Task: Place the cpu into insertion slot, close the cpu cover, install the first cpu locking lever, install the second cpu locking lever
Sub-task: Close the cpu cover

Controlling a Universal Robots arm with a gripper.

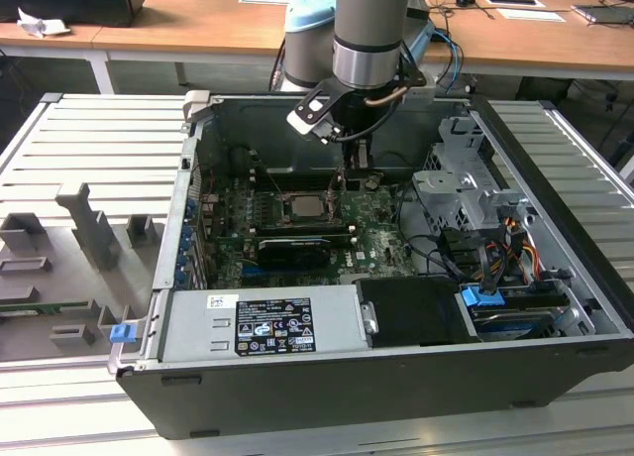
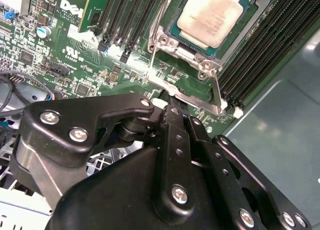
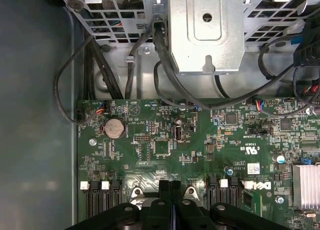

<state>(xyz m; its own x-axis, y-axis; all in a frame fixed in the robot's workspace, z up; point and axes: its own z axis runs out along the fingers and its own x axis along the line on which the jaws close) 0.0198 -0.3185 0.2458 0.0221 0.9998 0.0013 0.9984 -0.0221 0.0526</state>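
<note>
While I am reaching down into the open computer case (image 1: 396, 387), my gripper (image 2: 172, 109) is holding its two dark fingers pressed together, with nothing visibly pinched between them. In the second wrist view my fingertips are sitting right at the free edge of the cpu cover (image 2: 216, 87), touching it or just shy of it; I cannot tell which. That thin silver frame is looking raised off the green board (image 3: 165, 125) rather than lying flat, and circuitry is showing through its cut-out middle. Its hinged end is meeting the insertion slot (image 2: 167, 41) on the side nearest me. So the frame is standing between my fingertips and the chip, its free edge running crosswise to my finger seam. Just beyond it the cpu (image 2: 211, 15) is resting flat inside the slot, pale face up, so I am judging the placing done and the cover not yet closed. In the exterior view I am hanging at the far side of the slot, slightly toward the exterior view's right, with the chip lying nearer than I am. Black memory slots (image 2: 260, 50) are flanking the slot on both sides. Farther off, the grey drive cage (image 3: 207, 30) and its black cables (image 3: 161, 45) are sitting well apart from my fingers.
</note>
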